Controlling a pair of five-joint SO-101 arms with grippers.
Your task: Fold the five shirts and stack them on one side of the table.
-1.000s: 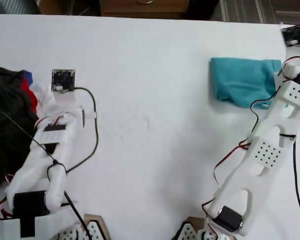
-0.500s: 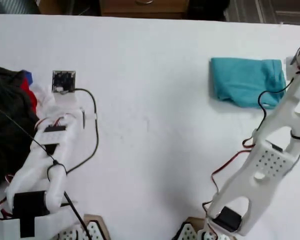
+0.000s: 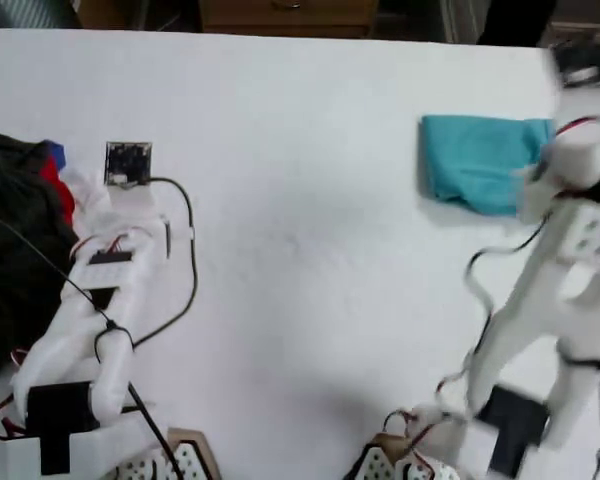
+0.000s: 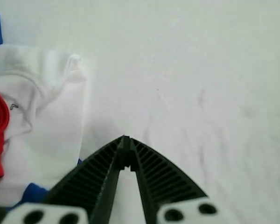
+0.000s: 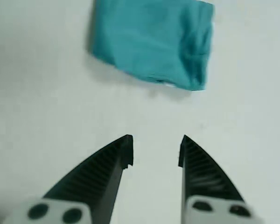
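A folded teal shirt (image 3: 480, 170) lies at the table's far right; in the right wrist view the teal shirt (image 5: 154, 39) is ahead of my right gripper (image 5: 155, 151), which hovers open and empty above bare table. The right arm (image 3: 560, 260) stands beside the shirt's right edge. At the far left, a heap of unfolded shirts holds a black one (image 3: 15, 240), a red one (image 3: 62, 195), a blue one (image 3: 55, 155) and a white one (image 4: 42, 116). My left gripper (image 4: 126, 142) is shut and empty, just beside the white shirt.
The left arm (image 3: 90, 300) lies along the table's left side with a black cable (image 3: 185, 260) looping beside it. White tabletop (image 3: 300, 220) stretches between the heap and the teal shirt. Wooden furniture stands beyond the far edge.
The right arm has swung and reared up, its elbow shifting right and toward the near edge, its wrist now beside the teal shirt's right edge. The left arm and the shirts stay put.
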